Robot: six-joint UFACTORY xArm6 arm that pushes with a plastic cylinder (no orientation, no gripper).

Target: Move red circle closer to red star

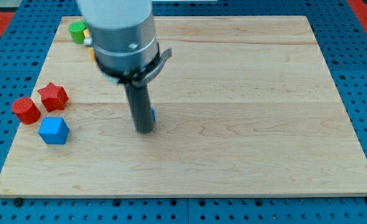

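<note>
The red circle (25, 110) lies near the board's left edge, touching or almost touching the red star (53, 96) just up and to its right. My tip (145, 130) rests on the board well to the right of both, near the middle. A small blue block (152, 115) peeks out behind the rod, mostly hidden.
A blue cube (53, 130) sits just below the red star. A green block (78, 31) and a yellow block (88, 40) sit at the top left, partly hidden by the arm. The wooden board (246, 124) lies on a blue pegboard.
</note>
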